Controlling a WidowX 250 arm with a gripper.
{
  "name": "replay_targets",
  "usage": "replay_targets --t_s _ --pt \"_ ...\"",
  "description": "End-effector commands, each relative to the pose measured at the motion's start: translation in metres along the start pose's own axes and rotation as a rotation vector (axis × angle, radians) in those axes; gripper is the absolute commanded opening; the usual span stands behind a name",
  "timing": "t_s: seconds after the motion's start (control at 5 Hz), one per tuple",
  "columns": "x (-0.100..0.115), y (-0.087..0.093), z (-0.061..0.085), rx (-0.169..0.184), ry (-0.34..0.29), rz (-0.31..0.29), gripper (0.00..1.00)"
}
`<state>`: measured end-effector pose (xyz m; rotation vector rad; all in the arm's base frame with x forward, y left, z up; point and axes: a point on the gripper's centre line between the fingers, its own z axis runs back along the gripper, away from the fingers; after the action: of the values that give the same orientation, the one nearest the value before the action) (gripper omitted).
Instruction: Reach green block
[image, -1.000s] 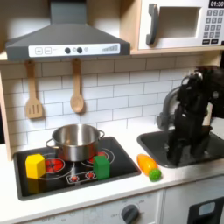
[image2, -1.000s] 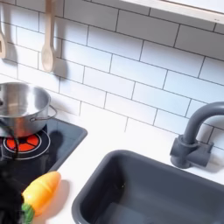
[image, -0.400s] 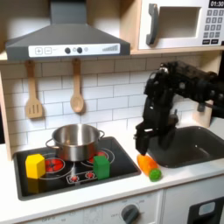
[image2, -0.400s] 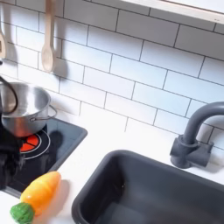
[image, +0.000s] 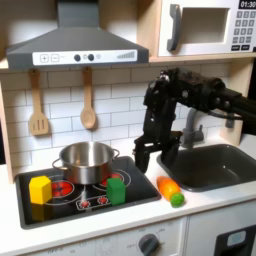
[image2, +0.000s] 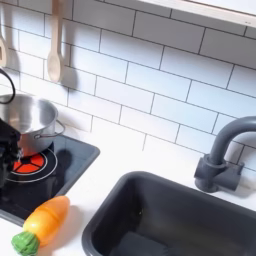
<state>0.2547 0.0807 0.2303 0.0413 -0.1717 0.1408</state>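
Note:
The green block (image: 117, 189) stands on the black stove top (image: 140, 193) near its front edge, in front of the steel pot (image: 86, 160). My gripper (image: 144, 163) hangs open above the stove's right edge, up and to the right of the green block in the first exterior view, clear of it. Nothing is between its fingers. The black arm (image: 190, 92) reaches in from the first exterior view's right, over the sink.
A yellow block (image: 40, 189) sits at the stove's front left. An orange carrot toy (image: 170, 190) (image2: 42, 220) lies on the counter between stove and sink (image: 212, 166) (image2: 170, 215). The faucet (image2: 220, 155) stands behind the sink. Two wooden utensils (image: 88, 110) hang on the tiled wall.
The arm has swung left in the first exterior view, from over the sink to above the stove's right edge, nearer the green block. The blocks, pot and carrot have not moved.

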Motion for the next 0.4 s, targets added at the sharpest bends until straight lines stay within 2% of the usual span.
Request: replay_targets --t_s 0.0,0.2 --pt "0.0253 0.0136 -0.0076 0.010 -0.005 0.019 1.00" --pt "0.0347 0.0158 -0.0143 0.005 -0.002 0.007 1.00"
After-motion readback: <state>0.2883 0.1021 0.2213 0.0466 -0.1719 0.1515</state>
